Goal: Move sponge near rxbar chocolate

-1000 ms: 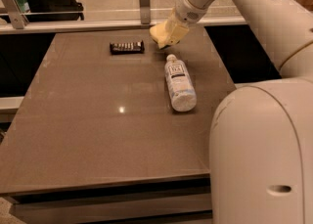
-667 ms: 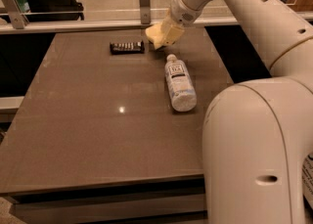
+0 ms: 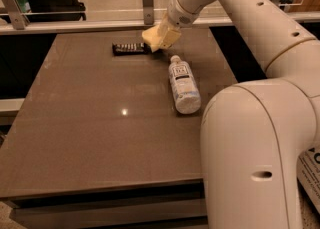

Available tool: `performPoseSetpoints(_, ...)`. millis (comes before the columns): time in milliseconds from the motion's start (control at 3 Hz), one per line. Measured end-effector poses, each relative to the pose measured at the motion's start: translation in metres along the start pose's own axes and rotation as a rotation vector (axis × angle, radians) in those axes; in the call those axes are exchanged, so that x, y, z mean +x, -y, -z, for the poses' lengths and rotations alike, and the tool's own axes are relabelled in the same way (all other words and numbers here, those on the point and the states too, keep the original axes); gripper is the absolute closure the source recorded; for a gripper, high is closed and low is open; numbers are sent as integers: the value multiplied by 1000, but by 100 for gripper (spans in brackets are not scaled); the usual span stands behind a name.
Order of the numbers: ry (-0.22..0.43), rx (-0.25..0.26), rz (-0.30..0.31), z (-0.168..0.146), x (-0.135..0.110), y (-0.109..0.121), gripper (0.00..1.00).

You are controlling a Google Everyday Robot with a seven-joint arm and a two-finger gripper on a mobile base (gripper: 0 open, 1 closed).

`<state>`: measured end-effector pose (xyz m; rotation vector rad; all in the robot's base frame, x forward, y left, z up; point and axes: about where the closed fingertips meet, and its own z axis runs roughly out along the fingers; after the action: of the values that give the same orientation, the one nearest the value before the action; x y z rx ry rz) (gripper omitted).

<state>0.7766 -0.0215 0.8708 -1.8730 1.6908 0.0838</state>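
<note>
The rxbar chocolate (image 3: 130, 48) is a small dark bar with pale lettering, lying flat near the table's far edge. My gripper (image 3: 162, 39) reaches in from the upper right and is shut on the pale yellow sponge (image 3: 151, 36). It holds the sponge just right of the bar's right end, low over the table. The sponge's left tip almost reaches the bar; I cannot tell whether it touches the bar or the table.
A clear plastic bottle (image 3: 183, 84) with a white label lies on its side right of centre, just in front of the gripper. The brown table (image 3: 90, 123) has a rail and glass barrier (image 3: 75, 23) behind it. My white arm (image 3: 260, 138) fills the right foreground.
My gripper has moved left with the sponge, closing the gap to the rxbar chocolate. The bar and the bottle have not moved.
</note>
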Motion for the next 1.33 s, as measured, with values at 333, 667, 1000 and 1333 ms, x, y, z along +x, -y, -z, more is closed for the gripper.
performPoseSetpoints(333, 1, -10, -11, -7, 0, -2, 83)
performPoseSetpoints(667, 1, -16, -19, -11, 0, -4, 59)
performPoseSetpoints(1000, 3, -19, -24, -13, -1, -5, 36)
performPoseSetpoints(1333, 2, -21, -30, -14, 0, -7, 12)
